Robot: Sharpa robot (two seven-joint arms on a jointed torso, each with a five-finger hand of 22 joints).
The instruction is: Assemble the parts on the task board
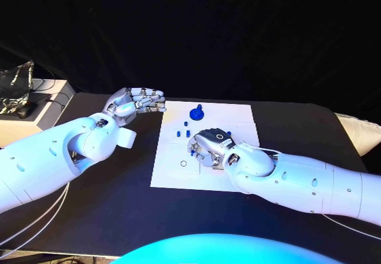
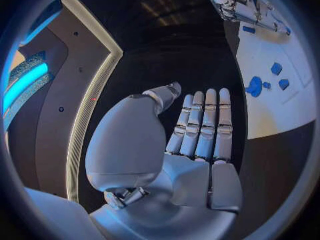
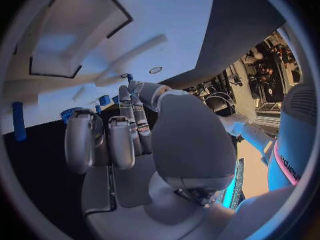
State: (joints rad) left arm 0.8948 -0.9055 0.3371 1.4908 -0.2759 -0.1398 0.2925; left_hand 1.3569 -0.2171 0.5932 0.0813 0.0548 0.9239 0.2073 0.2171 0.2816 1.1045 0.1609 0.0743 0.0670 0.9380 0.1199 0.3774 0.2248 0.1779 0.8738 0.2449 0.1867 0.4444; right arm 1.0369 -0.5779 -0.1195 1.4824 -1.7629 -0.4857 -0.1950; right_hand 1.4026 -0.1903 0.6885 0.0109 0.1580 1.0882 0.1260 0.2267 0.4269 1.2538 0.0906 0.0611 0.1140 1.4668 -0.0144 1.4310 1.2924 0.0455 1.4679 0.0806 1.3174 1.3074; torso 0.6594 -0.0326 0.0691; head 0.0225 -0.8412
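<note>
White rectangular task board (image 1: 238, 118) mid black bench (image 1: 103, 203), long axis twelve to six, round blue handled part (image 1: 196, 114) near twelve, left hand (image 1: 140, 101) empty, fingers apart, at ten, right hand (image 1: 208, 146) fingers curled over centre, grasp unclear.

The right hand (image 1: 208, 146) rests over the middle of the task board (image 1: 238, 118); the left hand (image 1: 136, 101) hovers by its far-left corner, above the desk (image 1: 294, 124).
</note>
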